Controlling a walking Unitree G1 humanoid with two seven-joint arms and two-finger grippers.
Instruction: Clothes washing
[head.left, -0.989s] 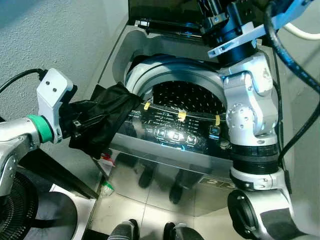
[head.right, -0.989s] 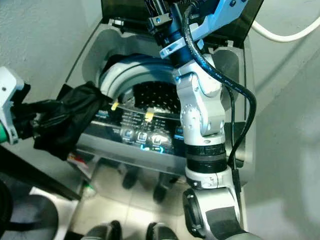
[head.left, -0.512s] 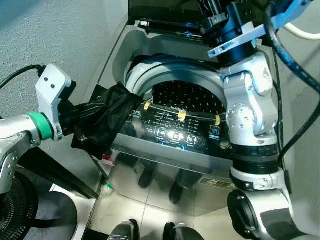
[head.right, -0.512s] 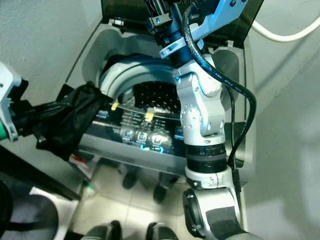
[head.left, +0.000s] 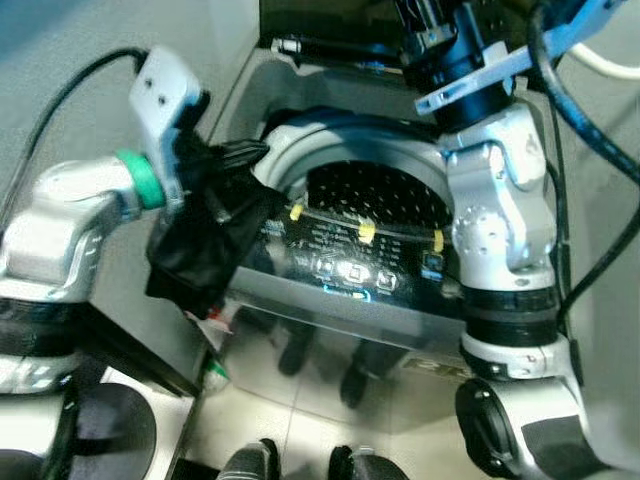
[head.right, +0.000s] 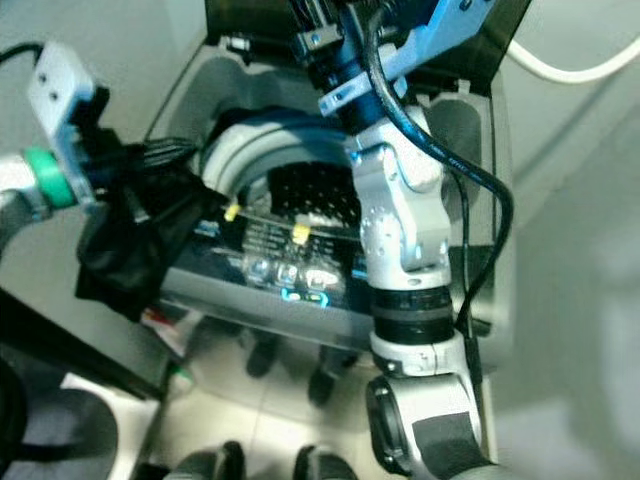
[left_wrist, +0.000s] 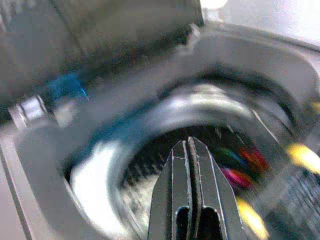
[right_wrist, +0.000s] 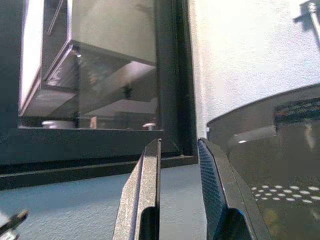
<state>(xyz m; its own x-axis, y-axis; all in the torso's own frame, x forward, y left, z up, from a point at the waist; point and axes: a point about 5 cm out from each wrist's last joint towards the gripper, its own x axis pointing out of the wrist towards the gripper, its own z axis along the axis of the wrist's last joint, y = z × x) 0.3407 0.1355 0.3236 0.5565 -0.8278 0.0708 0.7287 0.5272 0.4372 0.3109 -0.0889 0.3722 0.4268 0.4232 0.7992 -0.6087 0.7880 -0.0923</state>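
Note:
A black garment (head.left: 205, 245) hangs over the front left corner of the top-loading washing machine (head.left: 330, 300). My left gripper (head.left: 243, 153) is shut and empty just above the garment, level with the left rim of the drum (head.left: 375, 195). In the left wrist view the fingers (left_wrist: 188, 150) are pressed together and point into the perforated drum (left_wrist: 150, 165), which is blurred. My right arm (head.left: 495, 200) reaches up over the machine's right side. In the right wrist view the right gripper (right_wrist: 179, 145) stands open, nothing between its fingers, close to the raised dark lid (right_wrist: 100, 75).
The lit control panel (head.left: 350, 265) runs along the machine's front edge. A grey wall (head.left: 70, 60) stands close on the left. A dark fan base (head.left: 110, 430) and a small bottle (head.left: 213, 378) are on the floor at left. A white hose (head.left: 610, 65) hangs at the right.
My left arm has lifted and swung inward, leaving the black garment over the machine's front left corner. The right arm has not moved.

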